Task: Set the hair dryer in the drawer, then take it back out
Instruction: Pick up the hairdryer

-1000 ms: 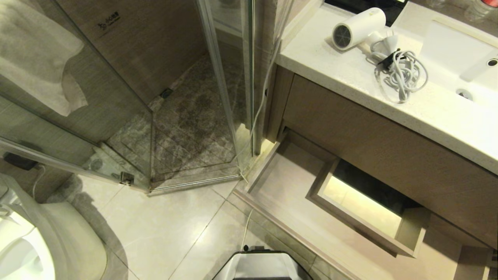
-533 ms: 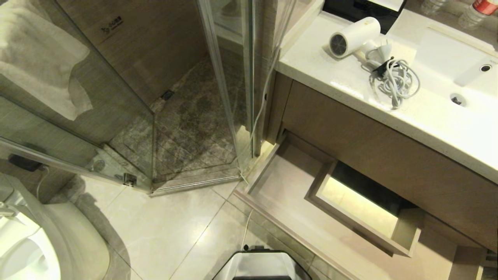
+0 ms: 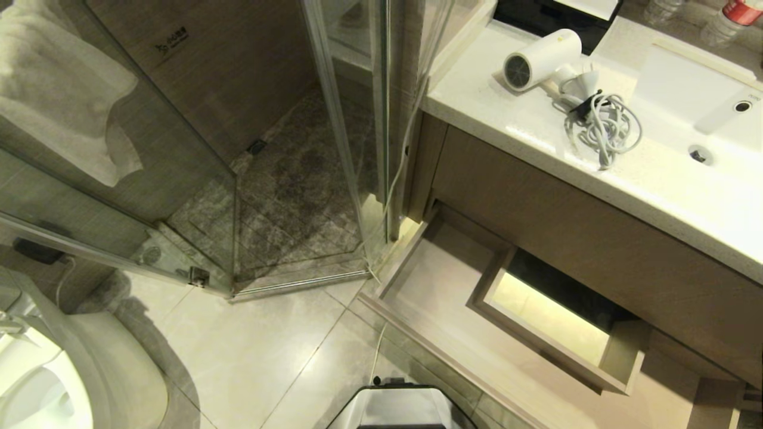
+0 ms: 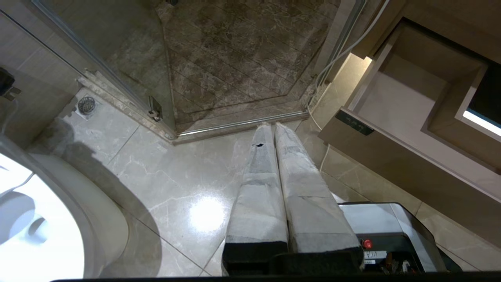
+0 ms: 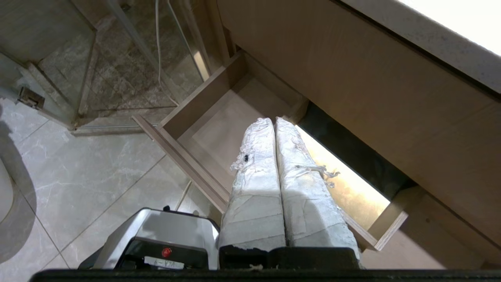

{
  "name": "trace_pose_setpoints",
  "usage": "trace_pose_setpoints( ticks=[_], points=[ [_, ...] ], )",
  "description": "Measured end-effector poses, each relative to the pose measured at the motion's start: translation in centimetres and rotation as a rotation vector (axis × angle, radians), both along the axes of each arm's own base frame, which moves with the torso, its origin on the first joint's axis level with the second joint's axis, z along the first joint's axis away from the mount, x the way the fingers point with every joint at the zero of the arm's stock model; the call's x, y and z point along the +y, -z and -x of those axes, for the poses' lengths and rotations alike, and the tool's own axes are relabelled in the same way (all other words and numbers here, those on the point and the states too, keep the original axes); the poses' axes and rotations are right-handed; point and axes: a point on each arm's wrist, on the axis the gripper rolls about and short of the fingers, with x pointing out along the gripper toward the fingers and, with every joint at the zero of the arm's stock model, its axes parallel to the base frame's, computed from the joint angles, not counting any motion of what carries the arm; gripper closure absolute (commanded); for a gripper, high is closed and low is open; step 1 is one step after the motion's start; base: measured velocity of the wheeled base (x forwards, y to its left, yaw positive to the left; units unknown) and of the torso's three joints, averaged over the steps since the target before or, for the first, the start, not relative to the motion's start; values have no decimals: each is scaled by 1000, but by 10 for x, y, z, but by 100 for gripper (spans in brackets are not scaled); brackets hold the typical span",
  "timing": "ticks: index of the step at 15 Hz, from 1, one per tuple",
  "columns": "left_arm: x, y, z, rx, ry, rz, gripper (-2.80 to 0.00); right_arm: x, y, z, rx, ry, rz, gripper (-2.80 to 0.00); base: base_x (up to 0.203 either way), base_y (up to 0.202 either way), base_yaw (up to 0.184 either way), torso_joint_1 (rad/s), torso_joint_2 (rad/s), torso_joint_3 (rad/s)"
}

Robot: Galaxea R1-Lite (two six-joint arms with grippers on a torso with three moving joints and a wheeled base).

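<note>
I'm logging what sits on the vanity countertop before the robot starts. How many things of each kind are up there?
Hair dryer, lying on its side with its coiled cord: 1
Bottles at the back edge, cut off by the frame: at least 2; one is only just in view
Total: at least 3

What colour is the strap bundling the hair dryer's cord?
Black; the strap shows best in the head view.

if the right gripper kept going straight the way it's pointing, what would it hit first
Probably the pale beige floor of the open wood-grain drawer; the shut right gripper points down into it, with nothing visible between, though depth is unclear.
</note>
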Motion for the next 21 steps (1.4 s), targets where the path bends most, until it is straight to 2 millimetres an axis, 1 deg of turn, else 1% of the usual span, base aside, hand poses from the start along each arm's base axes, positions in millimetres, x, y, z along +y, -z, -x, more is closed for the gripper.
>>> trace_pose_setpoints(
  ticks=[11,21],
  points=[
    [0,0,0,0,0,0,0,0,0,0,1,0,1,0,0,0,0,270,-61,203],
    [0,0,0,0,0,0,0,0,0,0,1,0,2,0,0,0,0,349,-235,111]
  ],
)
